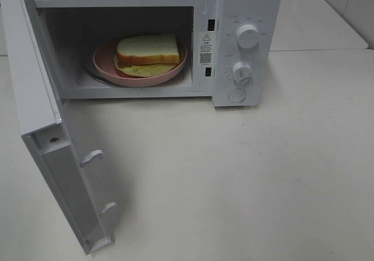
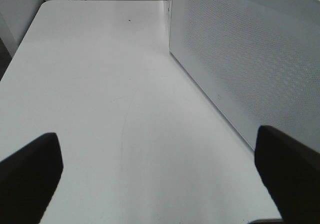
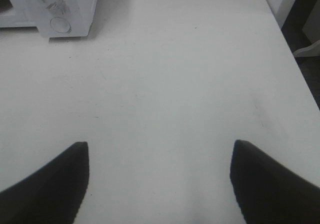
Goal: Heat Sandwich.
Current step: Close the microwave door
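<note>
The sandwich (image 1: 147, 51), pale bread with a yellow-green filling, lies on a round pink plate (image 1: 105, 59) inside the white microwave (image 1: 245, 4). The microwave door (image 1: 41, 115) hangs wide open at the left. Neither arm shows in the exterior high view. My left gripper (image 2: 159, 171) is open over bare table, beside the door's dotted outer face (image 2: 250, 58). My right gripper (image 3: 159, 181) is open with nothing between its fingers, over bare table some way from the microwave's control panel (image 3: 60, 8).
The control panel carries two round knobs (image 1: 248, 36) and a door button (image 1: 237, 95). The white table (image 1: 245, 179) spreads out in front of the microwave. The table's edge (image 3: 295, 73) shows in the right wrist view.
</note>
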You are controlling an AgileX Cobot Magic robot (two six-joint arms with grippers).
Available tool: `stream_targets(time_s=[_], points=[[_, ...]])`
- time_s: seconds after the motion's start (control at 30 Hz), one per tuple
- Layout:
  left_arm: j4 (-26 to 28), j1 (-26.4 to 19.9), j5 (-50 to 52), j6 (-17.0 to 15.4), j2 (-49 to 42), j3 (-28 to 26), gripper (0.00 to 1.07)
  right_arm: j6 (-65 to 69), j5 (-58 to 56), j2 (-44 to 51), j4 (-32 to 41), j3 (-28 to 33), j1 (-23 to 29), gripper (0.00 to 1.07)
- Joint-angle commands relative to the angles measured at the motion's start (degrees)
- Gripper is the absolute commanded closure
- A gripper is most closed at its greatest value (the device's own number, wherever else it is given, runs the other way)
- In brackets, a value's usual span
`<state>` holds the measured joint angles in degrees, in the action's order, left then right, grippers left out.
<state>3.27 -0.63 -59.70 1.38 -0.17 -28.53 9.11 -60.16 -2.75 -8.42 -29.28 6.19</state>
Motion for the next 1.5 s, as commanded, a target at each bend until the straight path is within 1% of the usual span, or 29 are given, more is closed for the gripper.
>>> stream_targets(time_s=[0.03,0.17,0.33,1.5], points=[[0.5,-0.1,0.4,-0.1,-1.5,0.2,0.07,-0.7,0.5,2.6,0.3,0.2,-1.7,0.32],[0.5,-0.1,0.4,-0.1,-1.5,0.2,0.07,-2.9,0.6,4.5,1.7,0.3,-2.9,0.32],[0.5,-0.1,0.4,-0.1,-1.3,0.2,0.07,-6.4,0.7,4.5,4.4,0.3,-2.9,0.32],[0.5,-0.1,0.4,-0.1,-1.3,0.2,0.07,-6.3,0.7,4.5,4.4,0.3,-2.8,0.32]])
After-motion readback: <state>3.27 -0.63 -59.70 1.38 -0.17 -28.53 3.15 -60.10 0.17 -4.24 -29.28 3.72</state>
